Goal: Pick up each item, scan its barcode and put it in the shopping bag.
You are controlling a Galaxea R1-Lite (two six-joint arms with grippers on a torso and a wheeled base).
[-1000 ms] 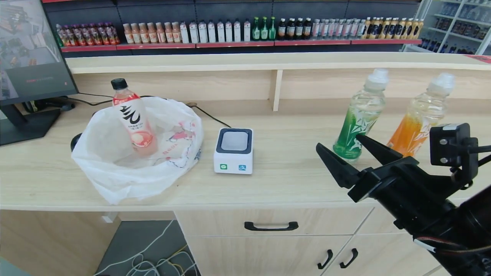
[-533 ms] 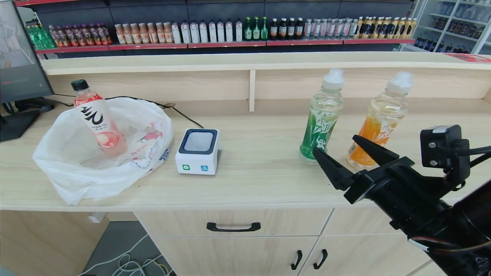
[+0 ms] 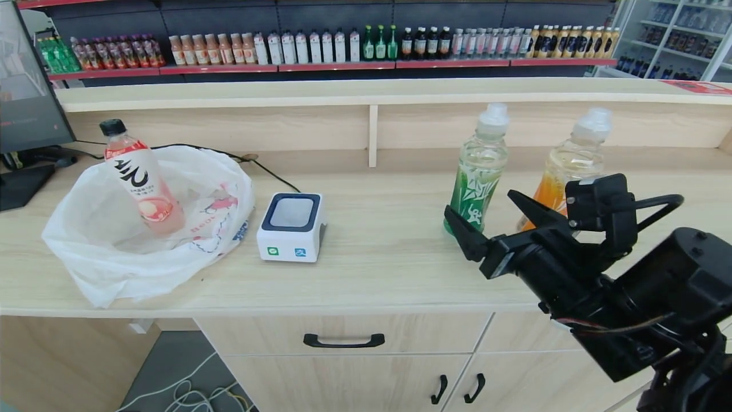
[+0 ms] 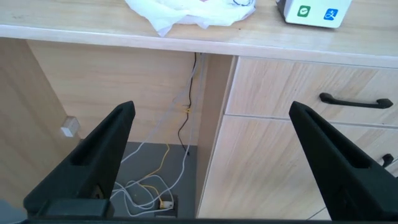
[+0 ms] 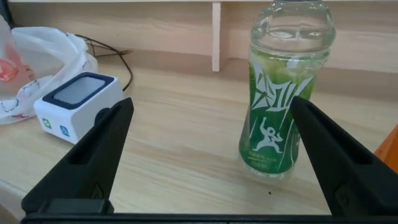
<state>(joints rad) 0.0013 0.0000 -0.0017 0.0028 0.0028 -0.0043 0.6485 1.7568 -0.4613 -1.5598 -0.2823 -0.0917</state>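
Right wrist view: my right gripper has its jaws spread wide and holds nothing. Close in front of it the green bottle stands upright, clear, with a green label and a pale cap. An orange bottle stands beside it. My left gripper is released too, low before the drawers. On the wooden counter are a white scanner and a white bag with a pink bottle inside. Shelves of drinks stand behind.

A light wooden counter with black-handled drawers stood before red shelves of bottled drinks; a monitor sat at its far left corner, cables trailing beneath.
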